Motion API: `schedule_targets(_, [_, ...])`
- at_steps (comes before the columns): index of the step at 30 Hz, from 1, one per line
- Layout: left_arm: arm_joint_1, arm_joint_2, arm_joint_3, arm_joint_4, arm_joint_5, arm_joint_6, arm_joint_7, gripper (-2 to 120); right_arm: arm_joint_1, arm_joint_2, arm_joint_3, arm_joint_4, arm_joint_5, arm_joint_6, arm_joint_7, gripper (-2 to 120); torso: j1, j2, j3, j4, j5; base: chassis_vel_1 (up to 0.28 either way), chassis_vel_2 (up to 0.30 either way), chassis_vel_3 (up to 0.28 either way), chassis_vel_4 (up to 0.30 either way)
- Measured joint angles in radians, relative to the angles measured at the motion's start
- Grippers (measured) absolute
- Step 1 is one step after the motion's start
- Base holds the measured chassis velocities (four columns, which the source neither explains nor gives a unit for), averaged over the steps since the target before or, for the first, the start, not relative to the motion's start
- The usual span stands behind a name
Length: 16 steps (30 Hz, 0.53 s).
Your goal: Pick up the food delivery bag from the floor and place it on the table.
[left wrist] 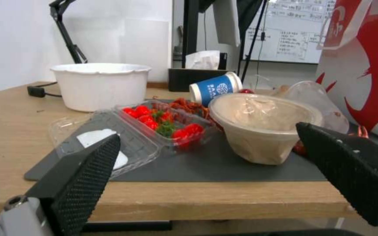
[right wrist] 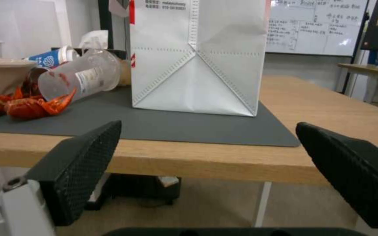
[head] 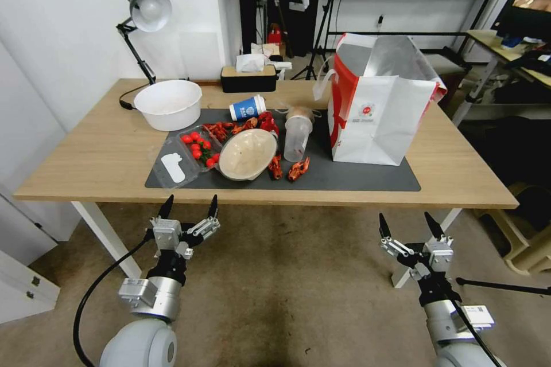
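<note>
**Food delivery bag sits on the counter, both grippers empty**

Food delivery bag (head: pixel 379 109) stands upright on the counter (head: pixel 86 155), on the dark grey mat (head: pixel 356 175). It is at the mat's right end, just beside a see-through cup (head: pixel 297 136) that lies on its side there. It is not on the floor (head: pixel 287 298). So the job looks done, judging from where the bag is.

The bag is tall, white and red, with shiny silver inside. Its top is open and a bit crumpled. It looks like thin, soft paper that bends and crinkles easily. It is probably light, but I cannot see what is inside. The sides would cave in if squeezed hard. The flat bottom folds look stiffer and keep it standing. A white strap handle (head: pixel 322 81) hangs at the bag's top on the side toward the cup. That strap looks like the best place to grab, or else the top rim. Foil can be slippery, so a pinch on the strap seems safer.

The left gripper (head: pixel 189 207) hangs below the counter's front edge, near the mat's left end. Its fingers are spread wide and hold nothing. The right gripper (head: pixel 404 224) hangs below the front edge too, near the mat's right end, in front of the bag. Its fingers are also spread wide and hold nothing.
</note>
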Motion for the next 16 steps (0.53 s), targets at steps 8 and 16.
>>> schedule_targets(8, [0.0,0.002,0.0,-0.003,0.0,0.0,0.002,100,0.0,0.0,0.002,0.01,0.0,-0.009,-0.003,100,0.0,0.0,0.0,0.0,0.0,0.0,0.0,0.0,0.0])
schedule_targets(16, [-0.002,0.003,0.0,-0.002,0.0,0.0,0.002,100,-0.005,-0.001,0.006,0.015,0.0,-0.013,-0.005,100,0.0,0.0,0.0,-0.0001,0.0,0.0,0.0,0.0,0.0])
